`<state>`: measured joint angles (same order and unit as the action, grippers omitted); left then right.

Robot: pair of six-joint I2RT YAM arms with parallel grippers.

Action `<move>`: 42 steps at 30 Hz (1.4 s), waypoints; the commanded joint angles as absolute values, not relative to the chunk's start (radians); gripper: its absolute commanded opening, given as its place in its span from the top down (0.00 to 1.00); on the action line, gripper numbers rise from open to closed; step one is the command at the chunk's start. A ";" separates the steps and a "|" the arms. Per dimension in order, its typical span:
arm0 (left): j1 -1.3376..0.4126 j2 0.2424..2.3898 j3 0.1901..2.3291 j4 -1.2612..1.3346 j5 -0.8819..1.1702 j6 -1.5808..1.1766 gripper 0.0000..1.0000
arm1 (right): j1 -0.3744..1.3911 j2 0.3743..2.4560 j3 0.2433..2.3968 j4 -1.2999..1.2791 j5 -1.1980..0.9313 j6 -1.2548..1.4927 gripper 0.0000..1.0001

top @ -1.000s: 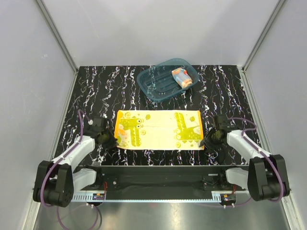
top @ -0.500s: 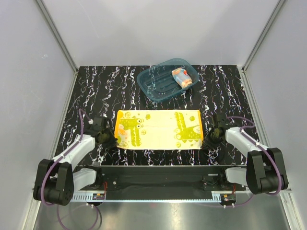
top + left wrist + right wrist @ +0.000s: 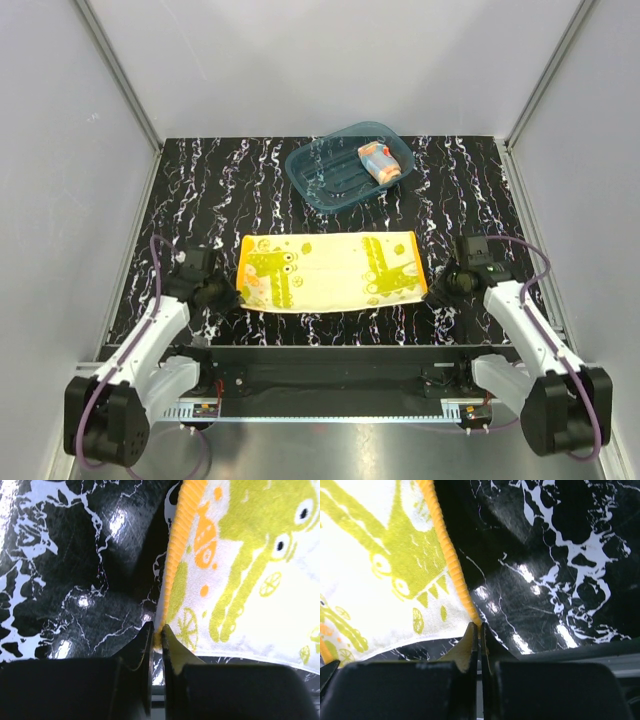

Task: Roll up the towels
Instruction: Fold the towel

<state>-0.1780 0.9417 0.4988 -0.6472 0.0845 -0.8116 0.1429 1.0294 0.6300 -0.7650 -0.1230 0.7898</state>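
On my left, the left gripper (image 3: pixel 222 293) is rising just above the black marbled table (image 3: pixel 200 190), and its jaws are nearly closed, pinching the near left corner of the yellow towel (image 3: pixel 330 272). In the left wrist view I see the two dark fingers (image 3: pixel 142 647) pressed together, with only the thin cloth between them, right where the towel's orange border (image 3: pixel 175 555) meets its near edge. The towel itself lies spread across the middle of the table, its near corners lifted, long side running left to right, with green figures printed at both ends. Its near edge runs slightly uneven between the two arms. Behind it and a little to the right, well apart from it, the teal tub (image 3: pixel 322 178) stands near the back of the table. The blue-and-orange towel (image 3: pixel 379 162) lies inside the tub as a small bundle against its right end. Further right, the right gripper (image 3: pixel 440 290) is at the yellow towel's near right corner. In the right wrist view its jaws are shut tight, and the orange border runs straight into the tips, so I read the corner as caught between them. Both arms reach in from the table's near edge, one at each end of the towel.
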 commanded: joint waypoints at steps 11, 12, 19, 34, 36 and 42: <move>-0.183 0.787 0.675 -0.879 0.103 -0.804 1.00 | 0.140 0.874 0.770 -0.942 -0.166 0.805 1.00; -0.183 0.805 0.689 -0.882 0.092 -0.789 1.00 | 0.140 0.890 0.781 -0.934 -0.161 0.799 1.00; -0.178 1.093 0.828 -0.859 0.078 -0.669 1.00 | 0.140 1.125 0.911 -0.850 -0.121 0.718 1.00; -0.132 1.548 1.189 -0.874 0.044 -0.555 1.00 | 0.138 1.456 1.089 -0.736 -0.048 0.647 1.00; -0.126 1.578 1.215 -0.876 0.049 -0.546 1.00 | 0.138 1.476 1.098 -0.727 -0.048 0.644 1.00; -0.115 1.664 1.278 -0.885 0.054 -0.531 1.00 | 0.132 1.543 1.134 -0.707 -0.052 0.631 1.00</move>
<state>-0.1246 1.6485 1.2114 -0.8825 0.0685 -0.5613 0.1425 1.5249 1.0836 -0.7433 -0.0856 0.6548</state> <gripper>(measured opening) 0.103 0.014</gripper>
